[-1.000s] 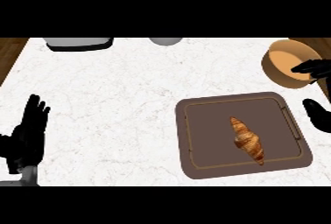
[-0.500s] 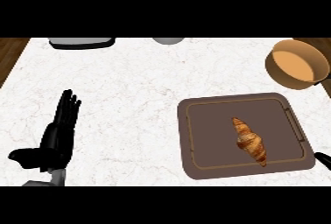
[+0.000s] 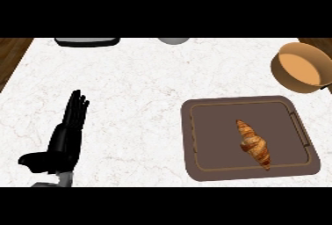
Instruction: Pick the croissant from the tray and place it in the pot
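Observation:
A golden-brown croissant (image 3: 254, 144) lies lengthwise on the brown tray (image 3: 211, 140) at the lower right of the counter. The tan pot (image 3: 299, 65) stands beyond the tray, at the right edge, with nothing seen inside it. My left hand (image 3: 65, 136) rests at the lower left, far from the tray, edge-on with its fingers straight and pointing away from me and the thumb out to the left. It holds nothing. My right hand shows nowhere in the head view.
A dark flat object (image 3: 87, 41) sits at the counter's far edge on the left, and a grey round thing (image 3: 173, 40) at the far edge in the middle. Dark wood shows past the marble's left edge (image 3: 12, 57).
My right hand, beside the pot and tray a second ago, has withdrawn out of view. My left hand has shifted a little to the right. The croissant has stayed put.

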### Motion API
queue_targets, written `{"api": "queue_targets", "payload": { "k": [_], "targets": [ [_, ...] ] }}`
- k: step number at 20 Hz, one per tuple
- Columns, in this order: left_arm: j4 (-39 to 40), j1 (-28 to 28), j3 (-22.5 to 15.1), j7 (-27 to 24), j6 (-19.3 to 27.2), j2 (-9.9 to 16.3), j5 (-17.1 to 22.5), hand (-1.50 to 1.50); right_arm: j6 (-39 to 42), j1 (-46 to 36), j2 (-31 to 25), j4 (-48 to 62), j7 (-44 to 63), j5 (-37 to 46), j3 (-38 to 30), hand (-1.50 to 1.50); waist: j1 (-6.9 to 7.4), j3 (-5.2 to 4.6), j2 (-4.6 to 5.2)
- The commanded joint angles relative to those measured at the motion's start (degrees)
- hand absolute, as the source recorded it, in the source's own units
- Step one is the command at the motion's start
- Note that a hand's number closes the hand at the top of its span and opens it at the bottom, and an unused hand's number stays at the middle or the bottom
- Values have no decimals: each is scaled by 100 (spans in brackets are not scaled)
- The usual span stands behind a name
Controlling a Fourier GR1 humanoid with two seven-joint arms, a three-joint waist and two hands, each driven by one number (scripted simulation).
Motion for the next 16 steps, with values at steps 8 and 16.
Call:
{"api": "queue_targets", "payload": {
  "k": [8, 16],
  "targets": [
    [370, -223, 53, -102, -184, -134, -69, 0, -283, 312, -117, -1408, 2774, 2559, 1178, -150, 124, -2, 25],
    [605, -400, 375, -164, -471, -279, -91, 0, 91, -310, 309, -1096, 3529, 3462, 1742, -150, 102, 4, 18]
  ]
}}
